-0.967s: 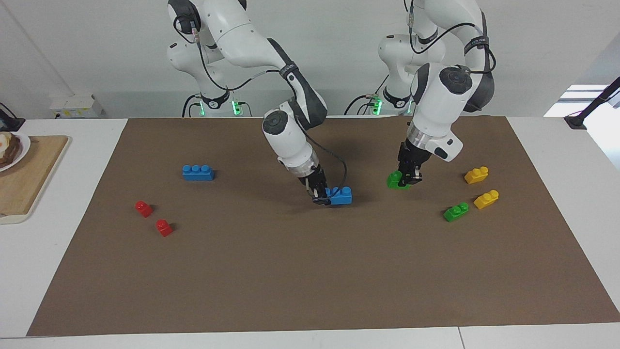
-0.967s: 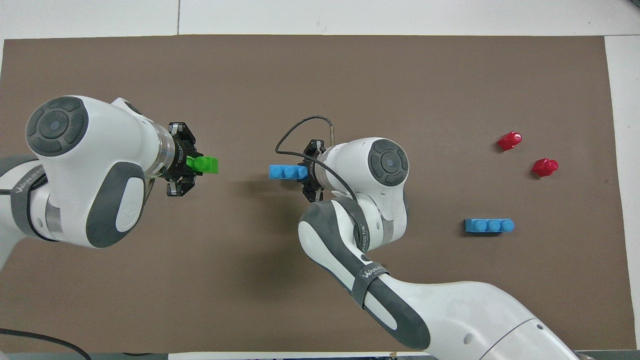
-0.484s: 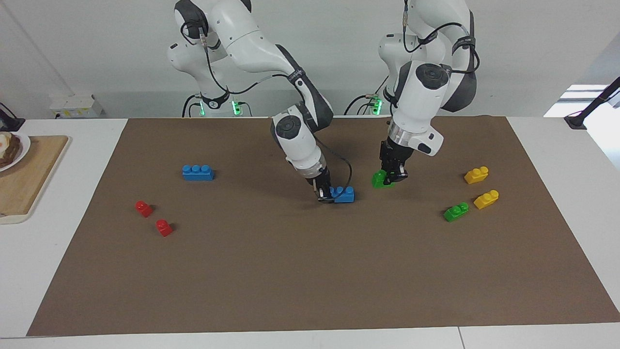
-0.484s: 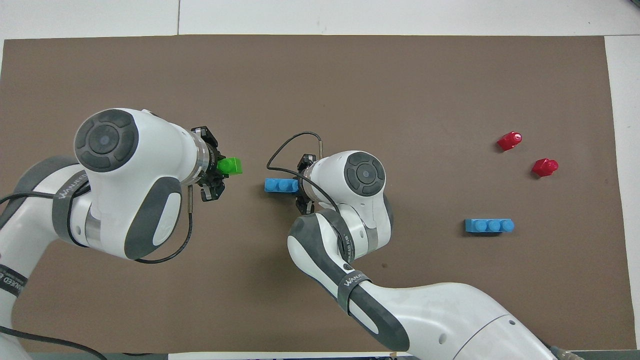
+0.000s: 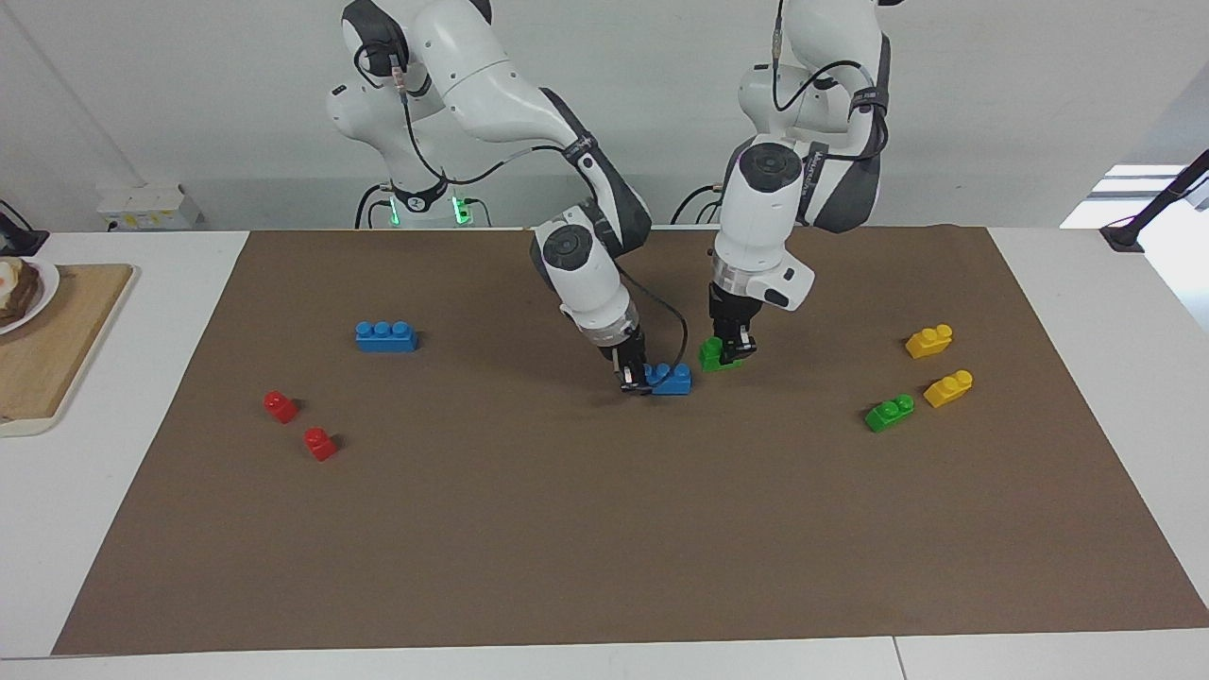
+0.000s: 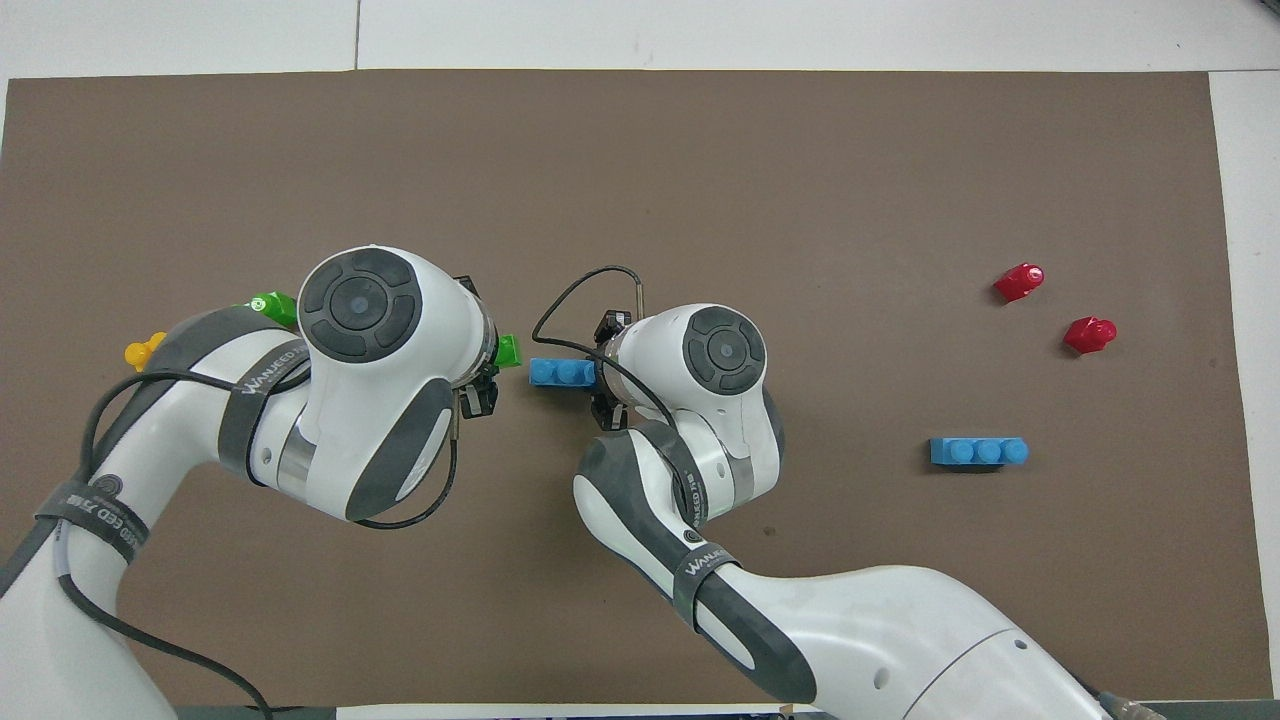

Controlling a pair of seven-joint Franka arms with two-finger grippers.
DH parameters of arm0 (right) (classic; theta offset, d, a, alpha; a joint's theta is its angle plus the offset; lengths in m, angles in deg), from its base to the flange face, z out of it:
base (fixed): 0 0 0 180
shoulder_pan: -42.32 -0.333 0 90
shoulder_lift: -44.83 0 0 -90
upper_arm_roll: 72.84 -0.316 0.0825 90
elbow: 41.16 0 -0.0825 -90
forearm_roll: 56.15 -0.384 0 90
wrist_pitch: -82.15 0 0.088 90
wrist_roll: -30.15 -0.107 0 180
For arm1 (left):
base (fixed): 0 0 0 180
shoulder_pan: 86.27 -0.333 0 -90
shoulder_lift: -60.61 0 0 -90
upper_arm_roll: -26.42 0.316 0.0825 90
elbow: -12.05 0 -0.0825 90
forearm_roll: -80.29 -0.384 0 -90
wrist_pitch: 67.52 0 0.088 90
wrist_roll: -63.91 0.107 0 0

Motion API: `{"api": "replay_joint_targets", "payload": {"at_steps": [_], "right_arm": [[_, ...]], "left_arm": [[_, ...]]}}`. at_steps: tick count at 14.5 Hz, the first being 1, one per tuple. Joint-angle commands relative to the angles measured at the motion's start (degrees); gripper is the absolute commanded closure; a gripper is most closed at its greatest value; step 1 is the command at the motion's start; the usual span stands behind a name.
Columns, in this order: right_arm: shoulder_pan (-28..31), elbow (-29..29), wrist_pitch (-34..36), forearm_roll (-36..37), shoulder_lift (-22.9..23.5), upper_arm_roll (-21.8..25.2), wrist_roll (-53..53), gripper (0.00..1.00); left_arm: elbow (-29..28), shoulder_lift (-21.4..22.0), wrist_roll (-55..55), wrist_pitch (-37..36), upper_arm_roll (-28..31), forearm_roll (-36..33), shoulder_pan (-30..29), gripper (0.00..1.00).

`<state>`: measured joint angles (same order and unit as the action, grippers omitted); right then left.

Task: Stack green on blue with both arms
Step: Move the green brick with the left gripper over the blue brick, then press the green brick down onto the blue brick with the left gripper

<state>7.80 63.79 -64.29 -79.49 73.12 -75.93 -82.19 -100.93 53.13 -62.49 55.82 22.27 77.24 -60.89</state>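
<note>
Near mat centre: blue brick [image 5: 672,379] down on the brown mat [image 5: 604,529], pinched at one end by the right gripper [image 5: 635,381], fingers shut on it. Just beside it, toward the left arm's end, green brick [image 5: 715,353] carried well above the mat in the left gripper [image 5: 734,348], clamped tight. Both likely light, rigid, slick plastic; best taken across the flat sides, studs left free for mating. Compared with a second ago: green much closer to blue, gap nearly closed; blue hardly shifted.

Only a narrow gap separates green brick [image 5: 715,354] from blue brick [image 5: 672,379].
</note>
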Motion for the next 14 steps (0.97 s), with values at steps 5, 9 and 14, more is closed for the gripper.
{"api": "replay_joint_targets", "payload": {"at_steps": [5, 9, 14], "right_arm": [[-0.12, 2.00, -2.00, 1.71, 0.37, 0.46, -1.22, 1.00], [-0.03, 2.36, -2.88, 1.71, 0.37, 0.46, -1.22, 1.00], [0.32, 2.45, -3.06, 1.80, 0.45, 0.46, -0.96, 1.00]], "left_arm": [[3.38, -3.41, -2.54, 1.02, 0.54, -0.73, 3.63, 1.00], [3.64, -5.25, -3.06, 0.84, 0.54, 0.06, 4.51, 1.00], [5.40, -7.81, -3.68, 0.75, 0.63, 1.03, 5.65, 1.00]]}}
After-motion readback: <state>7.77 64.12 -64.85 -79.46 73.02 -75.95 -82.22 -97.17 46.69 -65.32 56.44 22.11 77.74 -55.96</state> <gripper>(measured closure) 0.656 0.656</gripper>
